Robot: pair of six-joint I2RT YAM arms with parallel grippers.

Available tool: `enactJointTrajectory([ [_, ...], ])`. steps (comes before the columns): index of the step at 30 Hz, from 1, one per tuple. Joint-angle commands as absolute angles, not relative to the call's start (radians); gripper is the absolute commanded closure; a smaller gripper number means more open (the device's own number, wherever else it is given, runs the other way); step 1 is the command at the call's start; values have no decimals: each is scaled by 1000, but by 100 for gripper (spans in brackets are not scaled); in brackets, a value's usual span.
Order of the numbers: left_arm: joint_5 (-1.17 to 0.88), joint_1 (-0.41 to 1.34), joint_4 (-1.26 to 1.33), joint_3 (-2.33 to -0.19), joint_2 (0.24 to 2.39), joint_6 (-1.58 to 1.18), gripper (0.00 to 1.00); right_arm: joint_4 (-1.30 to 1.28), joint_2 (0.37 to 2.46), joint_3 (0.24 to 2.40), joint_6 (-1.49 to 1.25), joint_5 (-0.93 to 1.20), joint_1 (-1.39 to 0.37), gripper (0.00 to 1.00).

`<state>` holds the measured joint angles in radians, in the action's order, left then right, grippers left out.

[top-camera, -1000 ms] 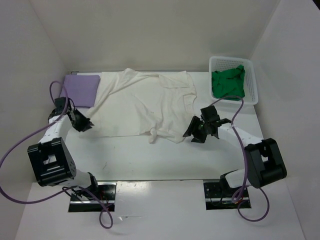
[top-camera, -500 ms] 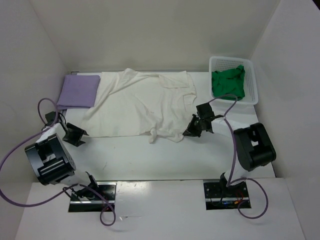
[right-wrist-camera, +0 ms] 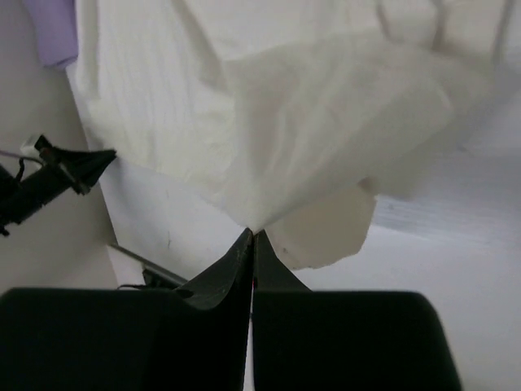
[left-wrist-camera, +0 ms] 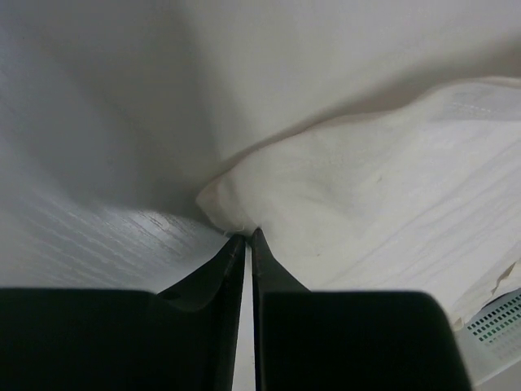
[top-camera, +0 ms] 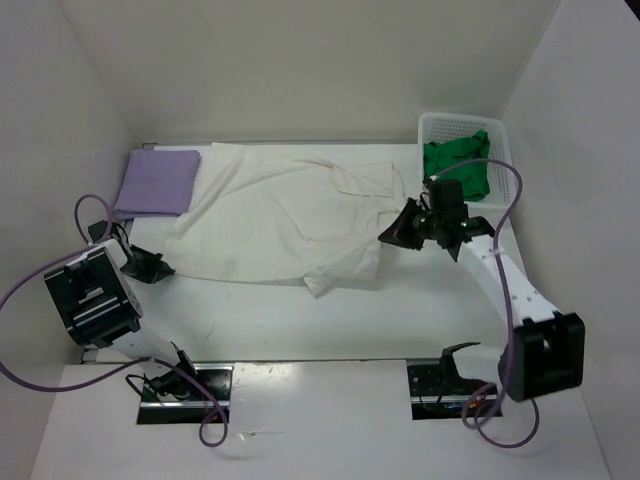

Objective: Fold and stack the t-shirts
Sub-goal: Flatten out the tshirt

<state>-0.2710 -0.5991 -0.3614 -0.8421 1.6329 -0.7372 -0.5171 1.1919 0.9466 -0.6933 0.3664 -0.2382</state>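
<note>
My left gripper (left-wrist-camera: 247, 238) has its fingers pressed together on a corner of the off-white shirt (left-wrist-camera: 366, 187). My right gripper (right-wrist-camera: 251, 236) is clamped on that shirt's opposite edge, lifting it into a peak. The shirt spreads across the table (top-camera: 300, 310) between them. Beyond the left gripper lies the folded lavender shirt (top-camera: 158, 182); just past the right one, the green shirt (top-camera: 458, 165) sits in a basket (top-camera: 505, 165).

Light falls bright and even from above on the white counter (top-camera: 300, 310), with a glare strip along its near edge. My left fingers (left-wrist-camera: 220, 277) are dark, blurred shapes up close, a soft grey shadow lying beside the off-white shirt (left-wrist-camera: 391, 187). My right fingers (right-wrist-camera: 229, 273) are black silhouettes too; the cloth beyond looks washed out.
</note>
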Motion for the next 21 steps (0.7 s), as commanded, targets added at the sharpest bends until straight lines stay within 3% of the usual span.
enactJointTrajectory([
  [1,-278,-604,-336,-864,1658,-727,88,-394,1351,1012,-650,434,-83,100],
  [5,-287,-604,-318,-864,1658,-718,91,-371,1764,1292,-630,396,-98,100],
  [8,-287,-604,-318,-873,1658,-718,97,-415,1876,1491,-630,385,-129,100],
  [11,-305,-604,-308,-884,1649,-729,98,-471,1786,1525,-585,319,-199,100],
  [17,-318,-604,-308,-884,1626,-729,99,-572,1309,1150,-641,406,-267,100],
  [21,-318,-604,-308,-884,1626,-729,97,-664,1114,1049,-675,472,-267,100],
])
